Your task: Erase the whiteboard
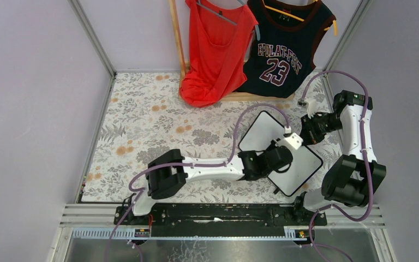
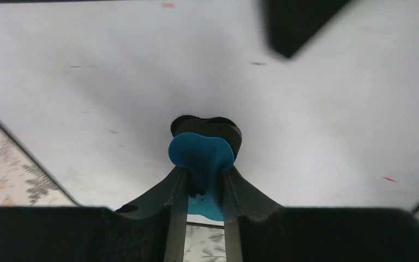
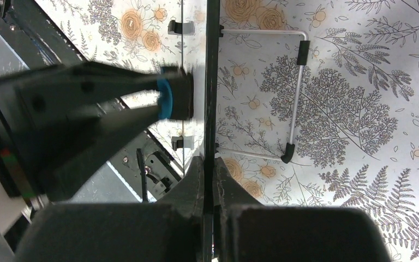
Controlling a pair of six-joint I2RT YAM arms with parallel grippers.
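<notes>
The white whiteboard (image 1: 260, 131) has a black frame, the eraser (image 2: 201, 154) is blue, the tablecloth (image 1: 142, 112) floral.

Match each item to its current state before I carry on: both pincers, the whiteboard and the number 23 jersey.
Column one:
1. left pincer
2. right pincer
3. whiteboard
4. dark jersey numbered 23

Column two:
A. hanging at the back
B. shut on the whiteboard's edge
C. nearly clean, with a few red specks left
D. shut on the blue eraser, pressed to the board

Pairs: 1-D, 2-B, 3-C, 4-A
</notes>
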